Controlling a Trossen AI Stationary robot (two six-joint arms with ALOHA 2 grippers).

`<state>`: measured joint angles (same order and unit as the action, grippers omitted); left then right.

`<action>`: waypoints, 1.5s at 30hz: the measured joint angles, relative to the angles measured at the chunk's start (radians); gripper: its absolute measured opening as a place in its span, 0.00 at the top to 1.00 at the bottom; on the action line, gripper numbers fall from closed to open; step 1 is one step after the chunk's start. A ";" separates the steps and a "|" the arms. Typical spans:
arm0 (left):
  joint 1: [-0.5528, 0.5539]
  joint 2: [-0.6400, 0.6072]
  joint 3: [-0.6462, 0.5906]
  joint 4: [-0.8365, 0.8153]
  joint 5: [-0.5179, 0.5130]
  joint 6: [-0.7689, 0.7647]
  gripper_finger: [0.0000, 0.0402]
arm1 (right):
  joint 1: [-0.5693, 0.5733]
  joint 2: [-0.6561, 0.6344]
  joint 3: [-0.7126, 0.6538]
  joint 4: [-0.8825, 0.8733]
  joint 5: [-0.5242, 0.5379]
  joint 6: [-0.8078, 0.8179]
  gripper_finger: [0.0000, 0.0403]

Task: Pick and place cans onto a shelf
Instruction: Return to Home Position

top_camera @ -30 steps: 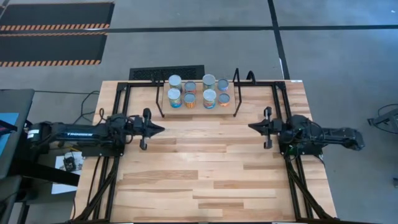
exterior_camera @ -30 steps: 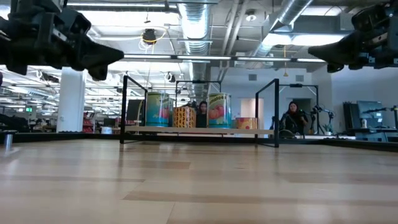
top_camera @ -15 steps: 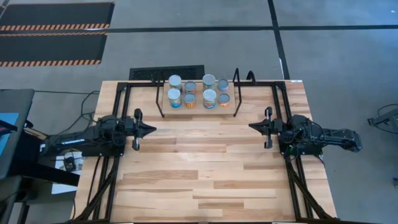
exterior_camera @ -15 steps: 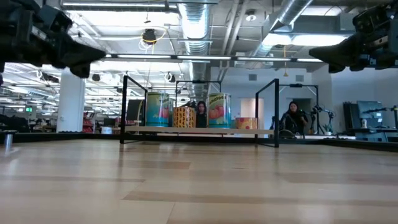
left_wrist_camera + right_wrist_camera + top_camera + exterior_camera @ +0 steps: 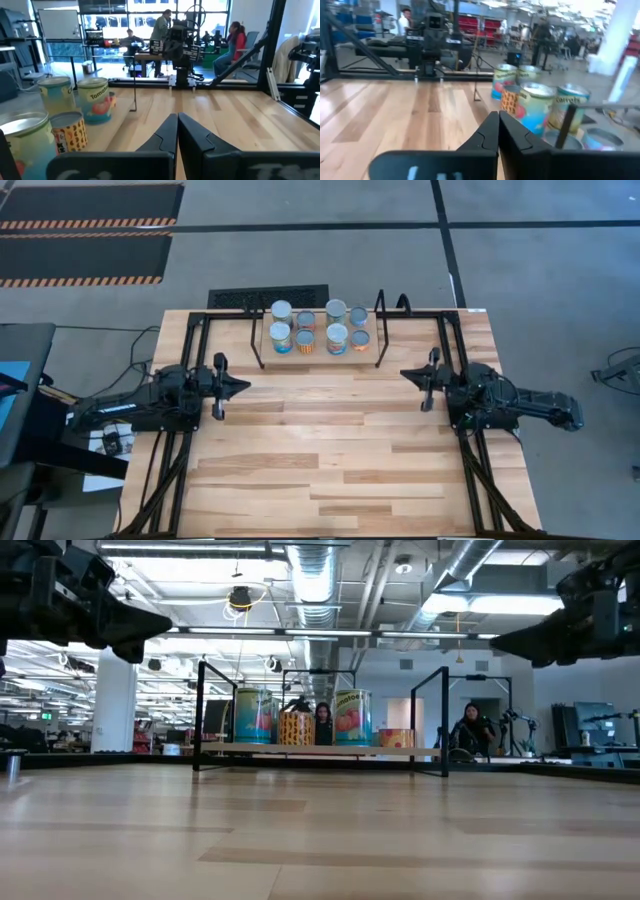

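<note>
Several cans [image 5: 320,326] with silver tops stand upright in two rows on the shelf [image 5: 257,345], a wooden board between black wire end frames at the table's far middle. They also show in the low view [image 5: 350,717], the left wrist view [image 5: 97,100] and the right wrist view [image 5: 535,107]. My left gripper [image 5: 245,386] is shut and empty above the table's left side, pointing right. My right gripper [image 5: 404,374] is shut and empty above the table's right side, pointing left. Both hover off the wood, short of the shelf.
Black frame rails [image 5: 190,340] run along the table's left, right and far sides. Bare wooden tabletop [image 5: 330,430] lies between the arms and toward the near edge. People sit and stand in the room beyond the table [image 5: 470,730].
My left gripper has drawn back toward the table's left edge, away from the shelf, staying shut. My right gripper has swung a little toward the far edge. The cans have not moved.
</note>
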<state>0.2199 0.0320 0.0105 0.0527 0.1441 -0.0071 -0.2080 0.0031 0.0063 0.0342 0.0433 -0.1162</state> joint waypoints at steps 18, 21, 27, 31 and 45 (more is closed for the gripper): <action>0.000 0.001 -0.001 0.000 -0.005 0.022 1.00 | -0.064 0.029 0.000 -0.005 0.005 0.003 0.93; 0.000 0.001 -0.001 0.000 -0.007 0.008 1.00 | -0.064 0.029 0.000 -0.005 0.005 0.003 0.93; 0.000 0.001 -0.001 0.000 -0.007 0.005 1.00 | -0.064 0.029 0.000 -0.005 0.006 0.003 0.92; 0.000 0.001 -0.002 0.000 -0.007 0.004 1.00 | -0.064 0.029 0.000 -0.004 0.006 0.003 0.93; 0.000 0.001 -0.002 -0.001 -0.006 0.003 1.00 | -0.064 0.029 0.000 -0.003 0.007 0.003 0.93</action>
<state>0.2199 0.0326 0.0086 0.0521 0.1379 -0.0040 -0.2718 0.0319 0.0059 0.0315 0.0502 -0.1127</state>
